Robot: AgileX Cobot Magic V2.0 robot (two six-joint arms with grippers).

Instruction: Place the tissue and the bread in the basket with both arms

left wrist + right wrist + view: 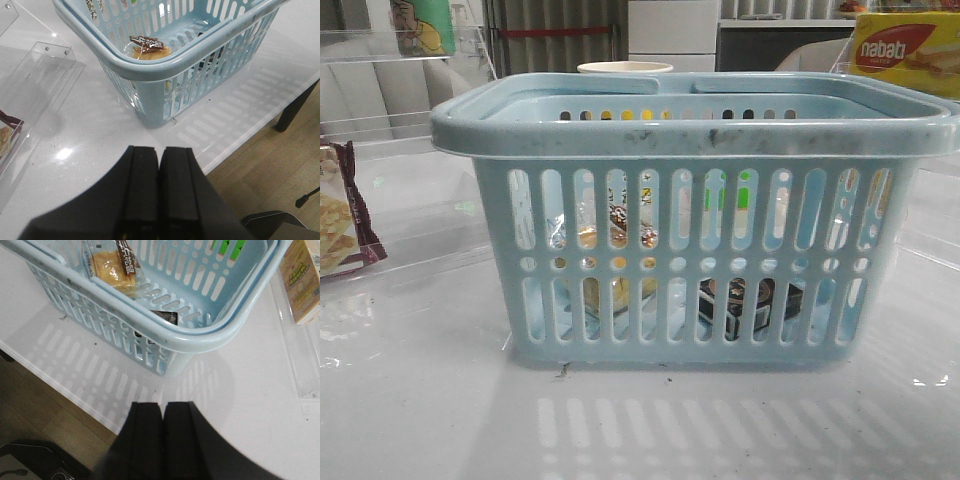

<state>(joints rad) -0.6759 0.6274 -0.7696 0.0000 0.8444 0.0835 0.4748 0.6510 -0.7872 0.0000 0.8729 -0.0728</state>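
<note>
The light blue basket (690, 130) stands in the middle of the white table. The bread (112, 267) in its clear bag lies inside the basket on its left side; it also shows in the left wrist view (149, 49) and through the slots in the front view (610, 235). The black tissue pack (745, 305) lies on the basket floor at the right, partly seen in the right wrist view (165, 317). My left gripper (159, 150) is shut and empty over the table near the front edge, short of the basket. My right gripper (162, 406) is shut and empty likewise. Neither arm shows in the front view.
A maroon-edged cracker bag (342, 210) lies at the left on clear acrylic trays (45, 75). A yellow wafer box (905, 50) stands at the back right and a carton (300, 280) beside the basket. A cup rim (625, 68) shows behind the basket. The table's front edge (250, 135) is close.
</note>
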